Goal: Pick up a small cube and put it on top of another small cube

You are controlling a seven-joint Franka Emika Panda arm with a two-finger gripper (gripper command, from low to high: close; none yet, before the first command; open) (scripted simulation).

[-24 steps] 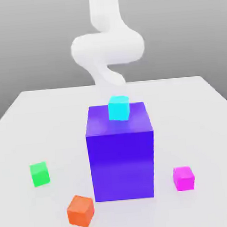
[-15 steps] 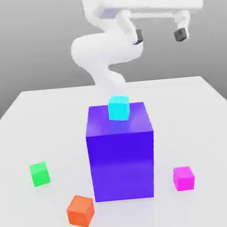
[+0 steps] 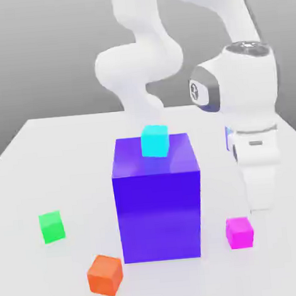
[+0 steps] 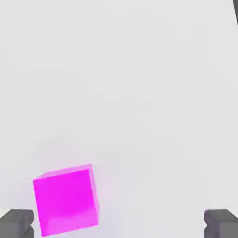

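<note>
Beside the big blue block (image 3: 158,197), the magenta cube (image 3: 239,232) sits under the wide-open claw (image 4: 119,225).

Magenta cube (image 4: 66,201) bottom corner cropped, gripper fingertips (image 4: 16,223) cut by frame edge

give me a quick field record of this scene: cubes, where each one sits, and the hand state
target to pick: small matte magenta-pink cube, on the table, at the exterior view's right of the big block
stacking base: small matte green cube, on the table at the exterior view's left
big blue-violet block: centre of the table
small cyan cube: on top of the big block
small orange cube: on the table, near the block's front left corner
hand: open, holding nothing, magenta cube near one fingertip
</note>
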